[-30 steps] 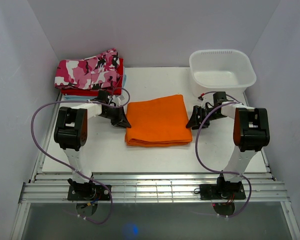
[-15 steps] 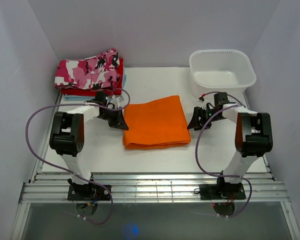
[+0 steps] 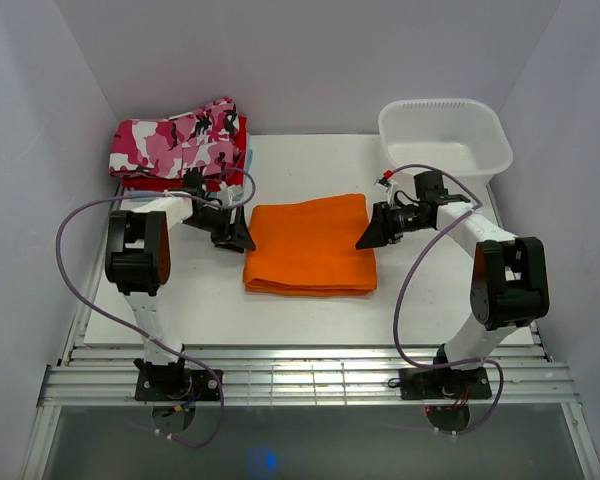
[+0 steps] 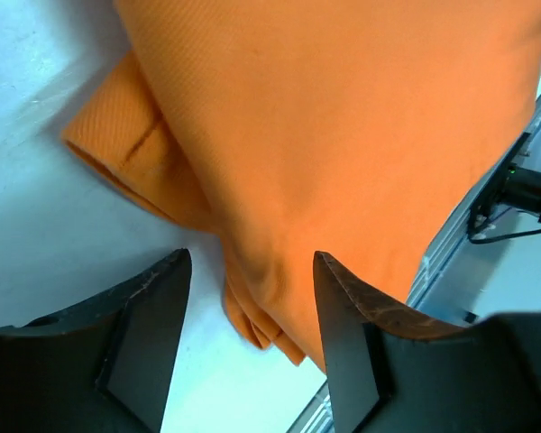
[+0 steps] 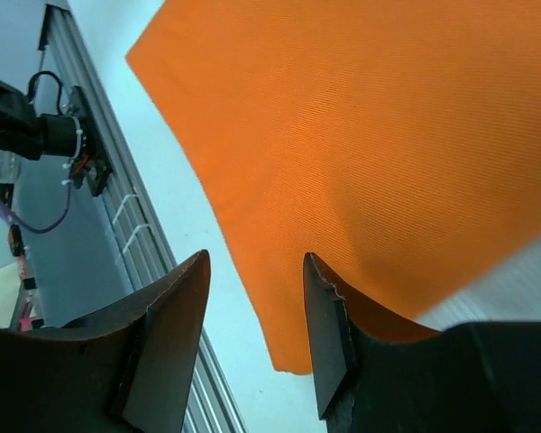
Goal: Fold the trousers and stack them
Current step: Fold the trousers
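Right fingers (image 5: 329, 343) have swung inward; orange trousers (image 3: 310, 245) edge lies below their open gap; left fingers (image 4: 347, 343) have opened at the left edge.

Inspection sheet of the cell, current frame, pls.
Surface: white table, bare around the cloth.
Job's things: orange trousers folded flat at centre; stack of folded garments far left, pink camo on top.
Clutter: white basin far right, nothing seen inside.
Grippers: left gripper open at the trousers' left edge; right gripper open at their right edge; neither clamps the cloth.
Cables: left cable and right cable, purple, loop beside the arms; neither lies on the cloth.
Surroundings: white walls on three sides; aluminium rail at the near edge.
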